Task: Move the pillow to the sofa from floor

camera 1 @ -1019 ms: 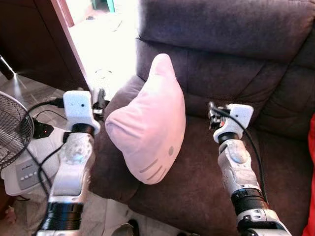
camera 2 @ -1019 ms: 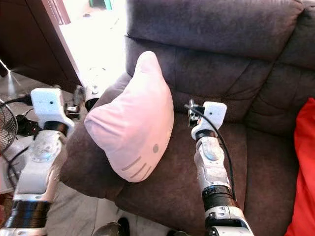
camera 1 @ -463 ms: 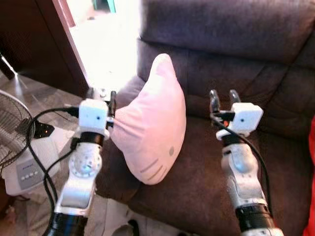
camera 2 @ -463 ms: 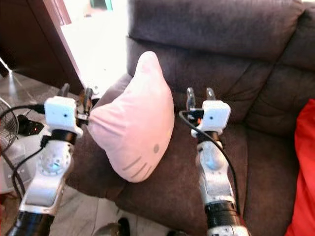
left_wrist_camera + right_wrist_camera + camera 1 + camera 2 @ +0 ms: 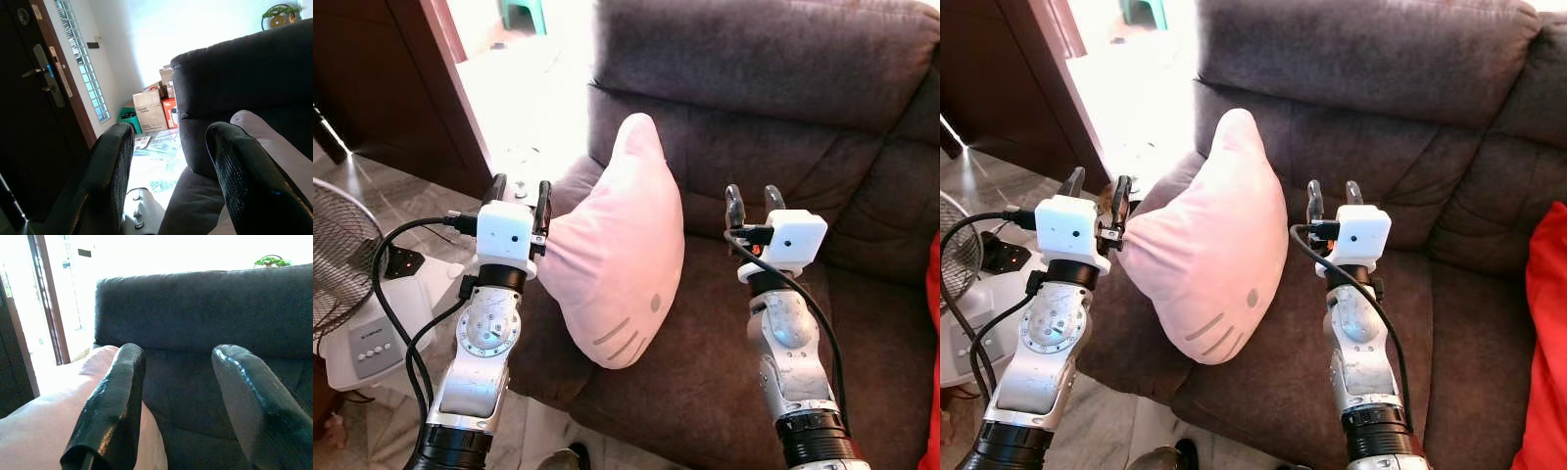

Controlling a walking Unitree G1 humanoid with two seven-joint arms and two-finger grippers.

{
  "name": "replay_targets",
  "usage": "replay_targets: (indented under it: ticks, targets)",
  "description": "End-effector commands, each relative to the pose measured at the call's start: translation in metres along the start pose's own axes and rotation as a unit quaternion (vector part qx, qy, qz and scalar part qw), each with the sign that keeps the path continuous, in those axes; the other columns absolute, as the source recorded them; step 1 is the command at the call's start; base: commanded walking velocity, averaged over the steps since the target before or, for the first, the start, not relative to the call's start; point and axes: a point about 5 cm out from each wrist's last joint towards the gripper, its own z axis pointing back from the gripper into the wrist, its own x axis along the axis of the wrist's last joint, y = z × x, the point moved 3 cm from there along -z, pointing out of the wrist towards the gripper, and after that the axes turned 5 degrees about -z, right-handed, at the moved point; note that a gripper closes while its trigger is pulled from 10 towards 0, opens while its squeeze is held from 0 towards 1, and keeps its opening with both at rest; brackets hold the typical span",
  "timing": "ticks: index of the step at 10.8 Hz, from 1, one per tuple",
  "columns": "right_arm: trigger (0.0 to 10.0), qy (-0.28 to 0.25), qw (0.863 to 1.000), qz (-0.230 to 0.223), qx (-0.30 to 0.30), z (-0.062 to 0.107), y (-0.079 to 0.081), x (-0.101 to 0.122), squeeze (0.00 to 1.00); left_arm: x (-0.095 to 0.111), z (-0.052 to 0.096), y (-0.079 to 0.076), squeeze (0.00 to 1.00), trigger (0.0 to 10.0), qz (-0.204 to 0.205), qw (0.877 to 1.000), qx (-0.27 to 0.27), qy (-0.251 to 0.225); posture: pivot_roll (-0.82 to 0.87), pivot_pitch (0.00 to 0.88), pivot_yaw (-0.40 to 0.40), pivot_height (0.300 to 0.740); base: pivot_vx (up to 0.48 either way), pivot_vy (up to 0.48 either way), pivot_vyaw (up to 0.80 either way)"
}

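Pillow [image 5: 619, 264] position: the pink pillow, marked with a small grey dot and three grey stripes near its lower corner, stands tilted on the seat of the dark brown sofa [image 5: 783, 117], with its pointed upper end leaning against the backrest and its lower corner near the front edge of the seat cushion. Left gripper [image 5: 520, 192] position: raised just beside the pillow's left side, over the sofa's armrest, with both black fingers pointing forward and spread apart; nothing is held between them, and the left wrist view shows the pillow beside one finger. Right gripper [image 5: 754, 198] position: raised above the seat on the pillow's right side, apart from the pillow, fingers likewise pointing forward and spread with nothing between them. A red cushion [image 5: 1538, 323] lies at the right end of the sofa. On the tiled floor [image 5: 372, 176] to the robot's left stands a white fan [image 5: 352, 294], its grille partly visible, with black cables [image 5: 396, 323] running past its base.
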Motion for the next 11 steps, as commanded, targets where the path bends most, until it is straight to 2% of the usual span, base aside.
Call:
replay_targets:
  ticks: [1,4,6,7,11]
  targets:
    - [10.0,-0.003,1.000,-0.001,-0.001,-0.001,0.000,0.004,0.00,-0.005,0.002,-0.001,0.00,10.0,-0.007,1.000,-0.002,0.008,0.14,0.134,0.005,0.740,0.000,0.000,0.00]
    - [10.0,0.008,1.000,-0.006,-0.022,-0.002,-0.010,0.002,0.00,-0.004,0.002,-0.004,0.00,10.0,-0.013,1.000,-0.002,0.005,0.14,0.149,0.005,0.740,0.000,0.000,0.00]
    - [10.0,0.012,0.999,-0.022,-0.031,-0.004,-0.012,0.001,0.00,-0.003,0.000,-0.003,0.00,10.0,-0.018,1.000,-0.001,0.003,0.14,0.158,0.005,0.740,0.000,-0.266,-0.71]
    - [10.0,0.008,1.000,-0.011,-0.029,-0.004,-0.012,0.002,0.00,-0.003,0.000,-0.002,0.00,10.0,-0.020,1.000,-0.001,0.002,0.14,0.158,0.004,0.740,0.000,-0.296,0.00]
    - [10.0,0.013,0.999,-0.024,-0.028,-0.006,-0.010,0.002,0.00,-0.002,-0.001,-0.003,0.00,10.0,-0.020,1.000,-0.001,-0.001,0.14,0.166,0.000,0.740,0.000,-0.299,0.00]
